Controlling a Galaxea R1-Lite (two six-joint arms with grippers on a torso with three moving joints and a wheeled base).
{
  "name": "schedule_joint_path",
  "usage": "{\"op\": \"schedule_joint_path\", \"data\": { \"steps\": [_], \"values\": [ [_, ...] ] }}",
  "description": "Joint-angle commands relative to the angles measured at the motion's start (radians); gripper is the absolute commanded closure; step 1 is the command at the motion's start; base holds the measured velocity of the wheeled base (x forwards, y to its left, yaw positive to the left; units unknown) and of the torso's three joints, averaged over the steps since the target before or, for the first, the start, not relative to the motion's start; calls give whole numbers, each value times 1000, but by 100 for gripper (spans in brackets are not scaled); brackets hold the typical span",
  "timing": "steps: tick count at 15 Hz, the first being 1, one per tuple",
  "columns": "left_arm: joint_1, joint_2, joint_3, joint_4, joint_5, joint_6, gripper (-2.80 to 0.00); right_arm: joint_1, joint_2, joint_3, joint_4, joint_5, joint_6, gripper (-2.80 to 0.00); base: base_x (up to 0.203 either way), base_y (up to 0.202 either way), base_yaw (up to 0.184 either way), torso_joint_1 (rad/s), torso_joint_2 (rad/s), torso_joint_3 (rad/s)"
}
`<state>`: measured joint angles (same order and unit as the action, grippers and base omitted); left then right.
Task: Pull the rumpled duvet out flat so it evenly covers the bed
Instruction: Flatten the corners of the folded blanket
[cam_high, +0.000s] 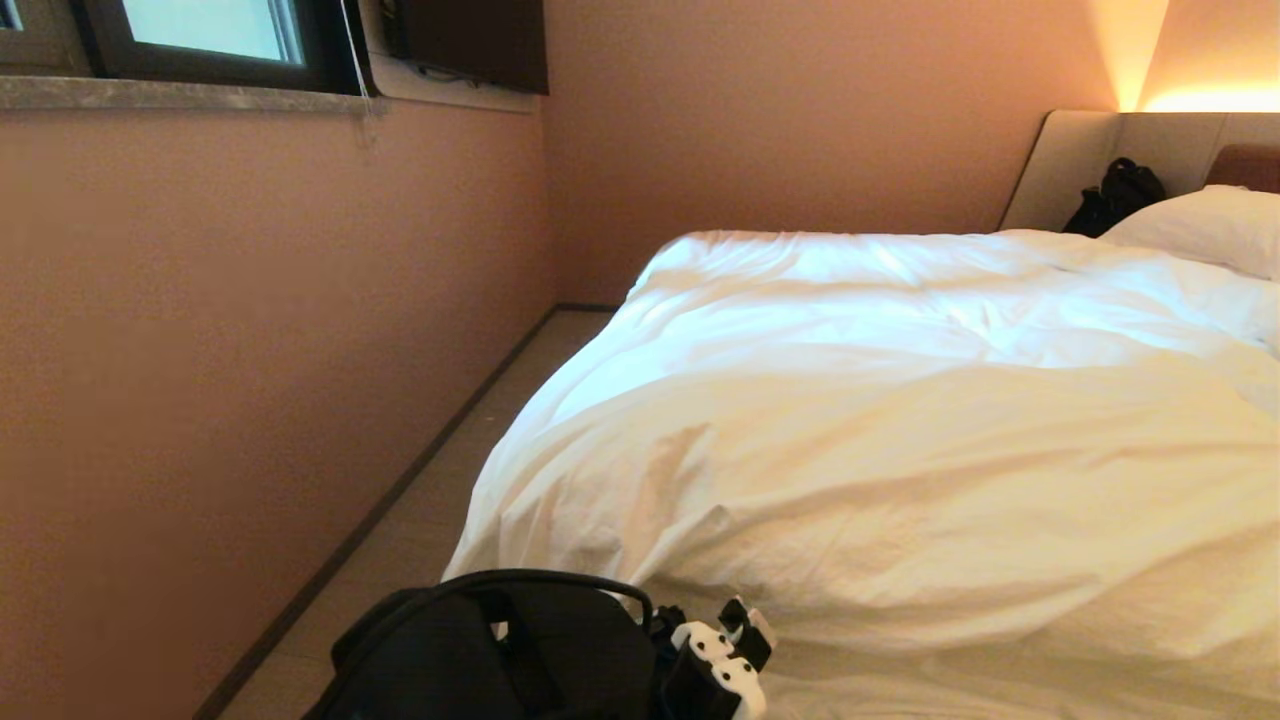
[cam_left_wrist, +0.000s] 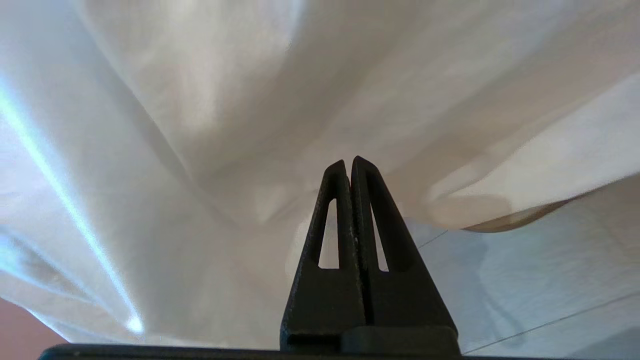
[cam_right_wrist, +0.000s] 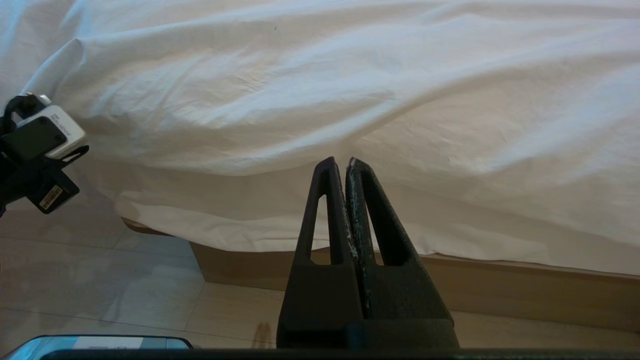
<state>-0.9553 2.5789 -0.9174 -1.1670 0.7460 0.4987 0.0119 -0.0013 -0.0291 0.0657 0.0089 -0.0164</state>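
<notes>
Left pincer (cam_left_wrist: 350, 165) pressed together against duvet (cam_left_wrist: 250, 100) folds, grip unconfirmed. Right pincer (cam_right_wrist: 340, 165) pressed together, empty. Tan bed base (cam_right_wrist: 500, 285) at 5 o'clock, right wrist view only.

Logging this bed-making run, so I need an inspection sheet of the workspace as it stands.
Surface: bed, tan wooden base showing.
Job's things: duvet rumpled, hanging over the near corner.
Clutter: black bag against the headboard; pillow.
Grippers: left gripper shut at the duvet's hanging corner, cloth between the tips not discernible; right gripper shut, short of the bed.
Cables: black cable looping over the left arm.
Surroundings: wall, window, tiled floor.
</notes>
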Motion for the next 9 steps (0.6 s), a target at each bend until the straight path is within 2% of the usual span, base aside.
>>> {"op": "schedule_joint_path", "data": {
  "steps": [1, 9],
  "values": [
    [-5, -21, 6, -6, 4, -4, 0, 0, 1, 0, 0, 0, 0, 0, 0, 0, 0, 0, 0, 0],
    [-70, -39, 45, 1, 2, -40, 0, 0, 1, 0, 0, 0, 0, 0, 0, 0, 0, 0, 0, 0]
  ]
}}
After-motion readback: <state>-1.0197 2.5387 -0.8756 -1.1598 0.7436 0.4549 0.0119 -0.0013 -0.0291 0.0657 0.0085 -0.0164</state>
